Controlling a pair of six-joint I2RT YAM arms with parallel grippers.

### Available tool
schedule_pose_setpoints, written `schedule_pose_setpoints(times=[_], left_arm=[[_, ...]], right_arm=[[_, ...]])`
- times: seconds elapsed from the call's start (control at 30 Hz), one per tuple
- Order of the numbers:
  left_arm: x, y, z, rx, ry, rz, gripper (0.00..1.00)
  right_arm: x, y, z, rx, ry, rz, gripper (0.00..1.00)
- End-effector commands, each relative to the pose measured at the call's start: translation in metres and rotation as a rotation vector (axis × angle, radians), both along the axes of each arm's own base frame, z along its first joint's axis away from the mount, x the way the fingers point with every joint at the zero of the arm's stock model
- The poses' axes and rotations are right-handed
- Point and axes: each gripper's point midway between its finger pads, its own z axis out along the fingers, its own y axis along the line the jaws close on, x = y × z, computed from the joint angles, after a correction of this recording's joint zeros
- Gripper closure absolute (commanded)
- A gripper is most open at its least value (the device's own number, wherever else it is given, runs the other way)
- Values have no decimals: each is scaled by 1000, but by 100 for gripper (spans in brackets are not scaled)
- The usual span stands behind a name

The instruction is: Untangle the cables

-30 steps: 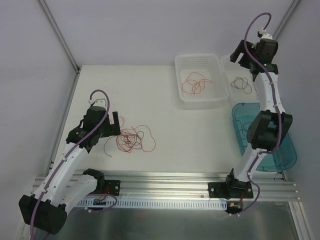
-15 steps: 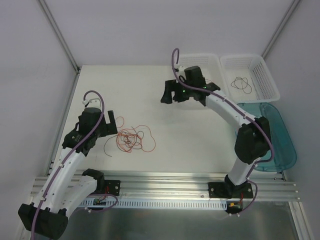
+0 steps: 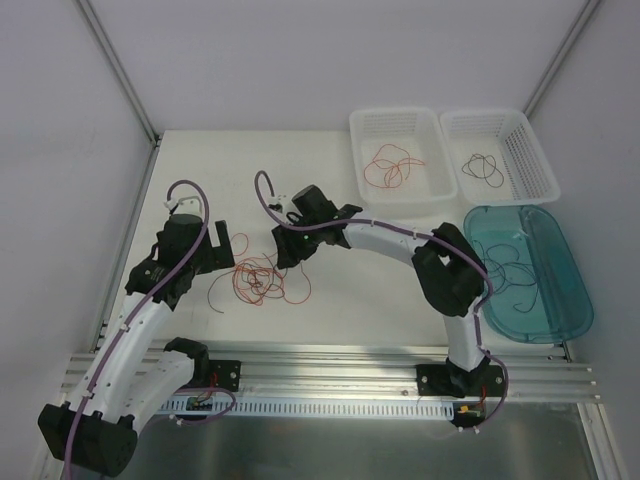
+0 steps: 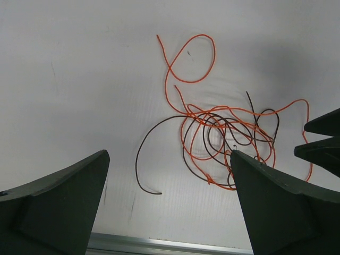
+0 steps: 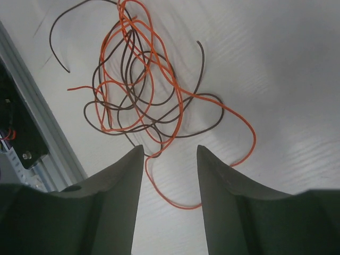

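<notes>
A tangle of thin red-orange and dark brown cables (image 3: 262, 278) lies on the white table. My left gripper (image 3: 226, 250) is open and empty just left of it. My right gripper (image 3: 285, 246) is open and empty just above its far right side. In the left wrist view the tangle (image 4: 223, 138) lies ahead and right of the wide-open gripper (image 4: 169, 159), with a loose dark end near the middle. In the right wrist view the tangle (image 5: 138, 90) lies just beyond the open gripper (image 5: 170, 151), and one orange strand loops down between the jaws without touching them.
Two white baskets stand at the back right: the left basket (image 3: 432, 190) holds a red cable (image 3: 390, 168), the right basket (image 3: 530, 150) a dark cable (image 3: 483, 167). A teal tray (image 3: 560, 300) lies below them. An aluminium rail (image 3: 330, 360) runs along the near edge.
My right arm has swung from the back-right baskets across the table to the tangle. My left arm has barely moved. The tangle lies as before.
</notes>
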Motion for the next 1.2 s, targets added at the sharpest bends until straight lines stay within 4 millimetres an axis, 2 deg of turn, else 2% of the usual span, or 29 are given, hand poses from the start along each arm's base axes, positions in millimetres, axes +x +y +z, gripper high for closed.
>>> schedule_pose_setpoints(times=[0.0, 0.13, 0.23, 0.43, 0.5, 0.53, 0.57, 0.6, 0.63, 0.67, 0.7, 0.73, 0.77, 0.8, 0.83, 0.9, 0.93, 0.97, 1.13, 1.17], left_arm=[[3, 0, 1, -16, -5, 12, 1], [3, -1, 0, -19, 1, 5, 1], [4, -1, -1, -23, 3, 6, 1], [4, -1, -2, -22, 10, 5, 1], [4, -1, -3, -22, 13, 5, 1], [4, -1, -3, -23, 13, 3, 1], [4, -2, -4, -22, 15, 1, 1], [4, -2, -4, -25, 18, -1, 1], [4, -2, -5, -25, 21, -2, 1], [4, -4, -5, -30, 25, -8, 1], [4, -4, -6, -31, 29, -12, 1], [4, -5, -7, -32, 33, -19, 1], [4, -7, -8, -38, 40, -26, 1], [4, -8, -10, -38, 47, -31, 1], [4, -9, -11, -40, 51, -35, 1], [4, -10, -12, -45, 62, -44, 1], [4, -11, -13, -46, 62, -46, 1], [4, -12, -14, -49, 66, -51, 1], [3, -19, -17, -72, 88, -85, 1], [3, -21, -17, -77, 91, -90, 1]], right_arm=[[5, 33, 21, 95, -78, 76, 53], [2, 49, 5, 90, -88, 108, 55], [5, 58, 4, 109, -98, 115, 58], [4, 70, -9, 112, -81, 132, 71], [2, 67, -8, 107, -86, 126, 82], [-1, 59, -14, 92, -81, 118, 86], [-2, 54, -14, 88, -86, 112, 95], [-1, 49, 4, 108, -116, 95, 99], [-4, 34, -7, 85, -104, 76, 99], [-5, 26, -5, 82, -107, 59, 99], [-1, 16, 17, 103, -144, 29, 99], [-7, 3, 9, 80, -135, 17, 99], [-9, -13, 21, 75, -151, -14, 99], [-6, -14, 20, 67, -163, -24, 99], [-10, -24, 41, 75, -191, -34, 99], [-13, -40, 46, 49, -212, -64, 99], [-17, -48, 66, 64, -237, -77, 99], [-18, -54, 72, 60, -247, -89, 99], [-22, -81, 132, 96, -340, -160, 99], [-25, -85, 153, 138, -371, -170, 99]])
